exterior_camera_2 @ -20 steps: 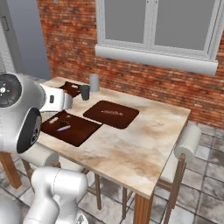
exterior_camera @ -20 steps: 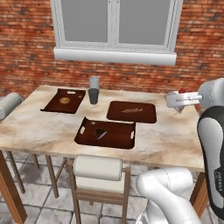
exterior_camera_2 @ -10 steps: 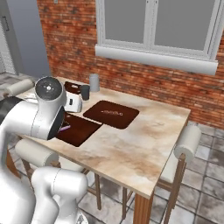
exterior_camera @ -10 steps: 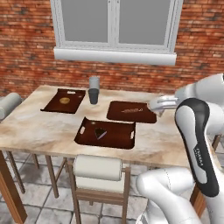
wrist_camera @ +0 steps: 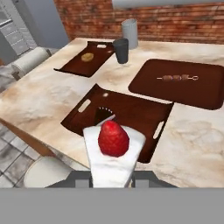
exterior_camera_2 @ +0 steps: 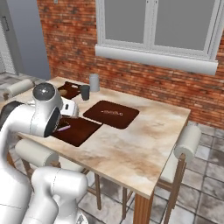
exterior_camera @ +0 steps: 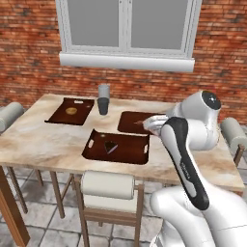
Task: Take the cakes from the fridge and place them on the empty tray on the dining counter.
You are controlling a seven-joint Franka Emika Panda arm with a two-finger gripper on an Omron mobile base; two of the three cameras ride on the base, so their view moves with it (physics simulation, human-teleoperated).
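Observation:
My gripper (wrist_camera: pixel 111 179) is shut on the white cake (wrist_camera: pixel 113 148), a wedge with a red top, held a little above the near edge of the dining counter (wrist_camera: pixel 48 98). Just ahead lies the dark brown tray (wrist_camera: pixel 131 116) with handle cutouts. The chocolate cake (wrist_camera: pixel 102 115) sits on it, partly hidden behind the white slice. From the left base view the chocolate cake (exterior_camera: pixel 111 146) rests mid-tray (exterior_camera: pixel 130 149), and my gripper (exterior_camera: pixel 150 124) hangs above the tray's right end. In the right base view my hand (exterior_camera_2: pixel 70 109) hovers over the tray (exterior_camera_2: pixel 81 131).
A like tray with a round biscuit (wrist_camera: pixel 87 57) lies far left. A flat brown tray with a skewer (wrist_camera: pixel 177 78) lies far right. A grey cup (wrist_camera: pixel 130 33) and a dark cup (wrist_camera: pixel 121 50) stand between them. White-cushioned chairs (exterior_camera: pixel 107 185) ring the counter below the brick wall.
My arm has swung left from the counter's right end, carrying the white cake to above the middle tray's right end.

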